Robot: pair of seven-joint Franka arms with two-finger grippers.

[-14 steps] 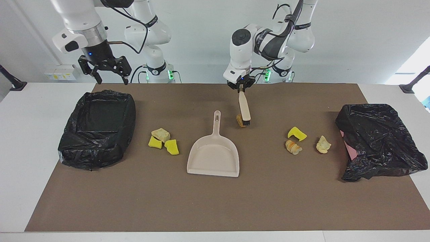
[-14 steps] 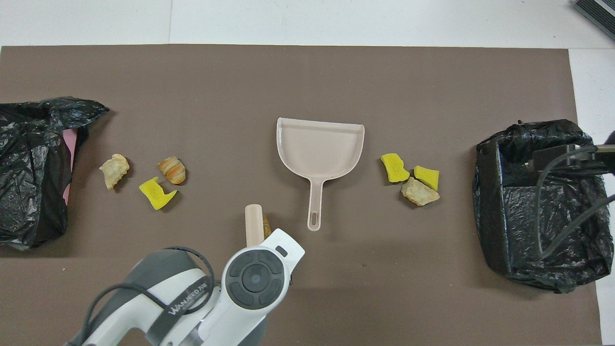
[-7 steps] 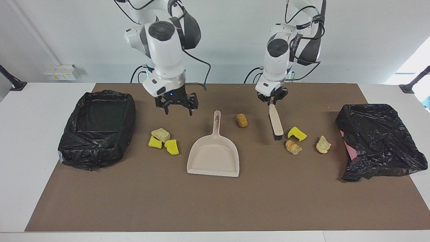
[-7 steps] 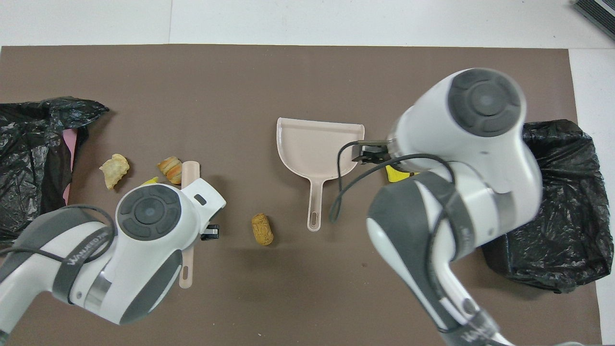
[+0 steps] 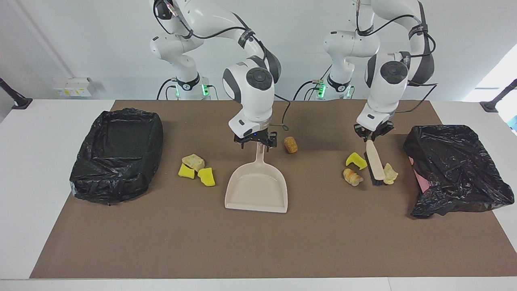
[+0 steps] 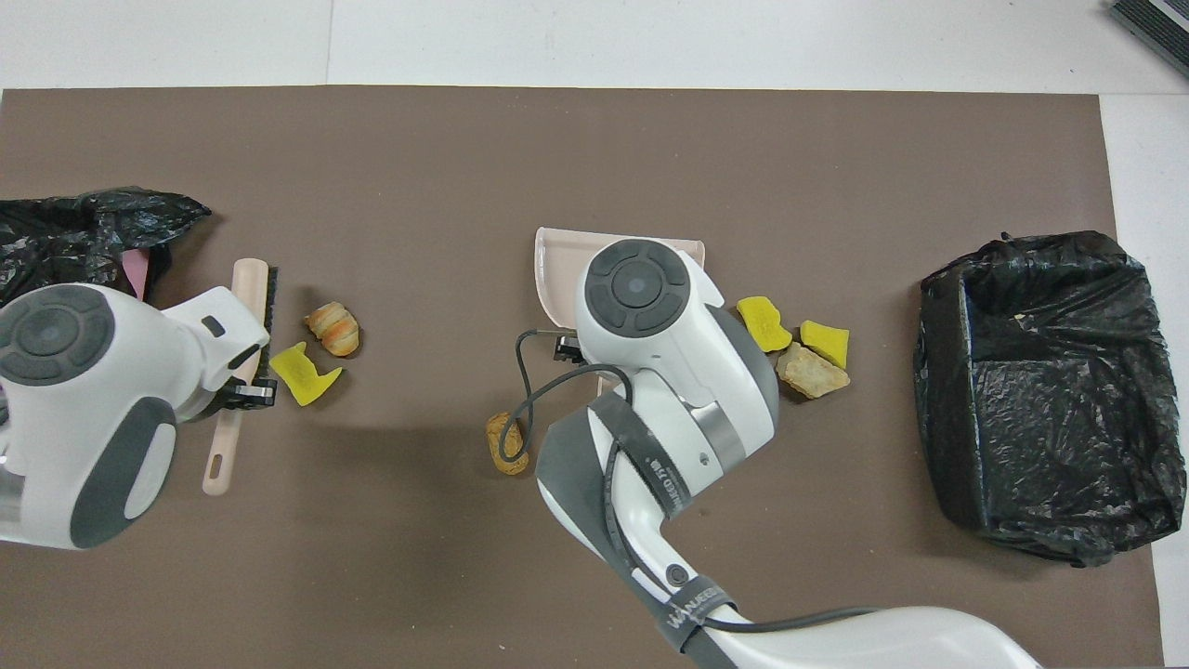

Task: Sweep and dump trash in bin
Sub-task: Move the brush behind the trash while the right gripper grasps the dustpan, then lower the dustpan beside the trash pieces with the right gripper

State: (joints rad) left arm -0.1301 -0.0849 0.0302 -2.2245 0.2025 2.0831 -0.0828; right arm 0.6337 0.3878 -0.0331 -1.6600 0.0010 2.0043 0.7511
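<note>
Gripping the brush (image 5: 375, 165), the left end effector (image 5: 372, 137) hangs over trash (image 5: 389, 173) near the surface's left-arm end, while the open right end effector (image 5: 255, 144) hovers well above the dustpan (image 5: 257, 188) handle.

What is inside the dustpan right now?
The dustpan looks empty in the facing view: bare pan, no trash. From overhead, the right arm covers most of it, and the right gripper is over its handle.

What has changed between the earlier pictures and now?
The left gripper carried the brush from the middle to the scraps near the left arm's end. The right gripper moved from over the bin to above the dustpan handle, open. Trash unmoved.
</note>
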